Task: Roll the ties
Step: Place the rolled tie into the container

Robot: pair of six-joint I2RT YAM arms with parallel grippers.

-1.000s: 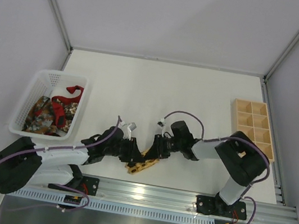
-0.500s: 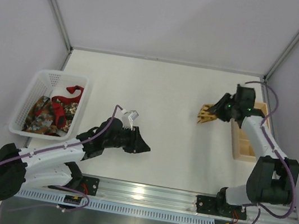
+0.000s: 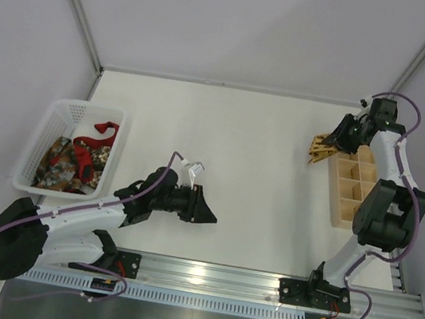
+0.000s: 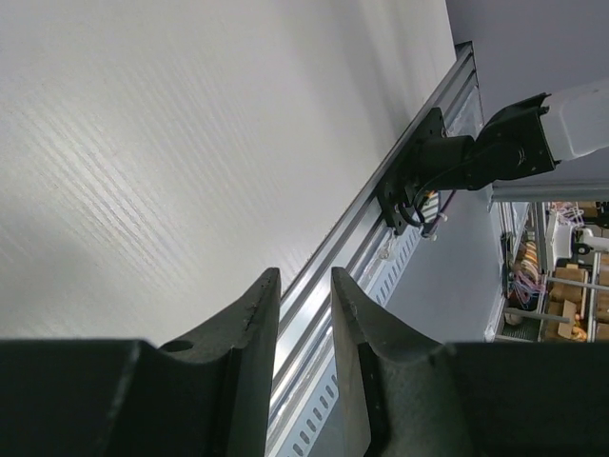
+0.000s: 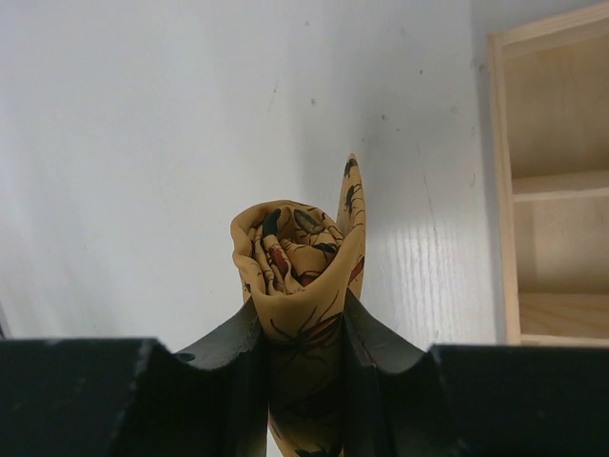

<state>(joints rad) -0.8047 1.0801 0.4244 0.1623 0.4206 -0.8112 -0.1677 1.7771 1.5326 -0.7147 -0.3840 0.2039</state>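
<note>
My right gripper (image 3: pixel 331 143) is shut on the rolled yellow-gold tie (image 3: pixel 320 150), held above the table just left of the wooden compartment box's (image 3: pixel 356 186) far corner. In the right wrist view the roll (image 5: pixel 295 248) sits upright between my jaws (image 5: pixel 303 314), with one loose end sticking up. My left gripper (image 3: pixel 203 211) is over the near middle of the table, empty, its jaws (image 4: pixel 303 276) only a narrow gap apart. The red tie (image 3: pixel 102 130) and the dark patterned tie (image 3: pixel 62 162) lie in the white basket (image 3: pixel 58 112).
The wooden box stands along the right edge and shows in the right wrist view (image 5: pixel 561 190) with empty compartments. The basket is at the left edge. The metal rail (image 4: pixel 381 228) runs along the near edge.
My right gripper has carried the rolled yellow tie from the near middle of the table to the far right, beside the wooden box. My left gripper has let go of it.
</note>
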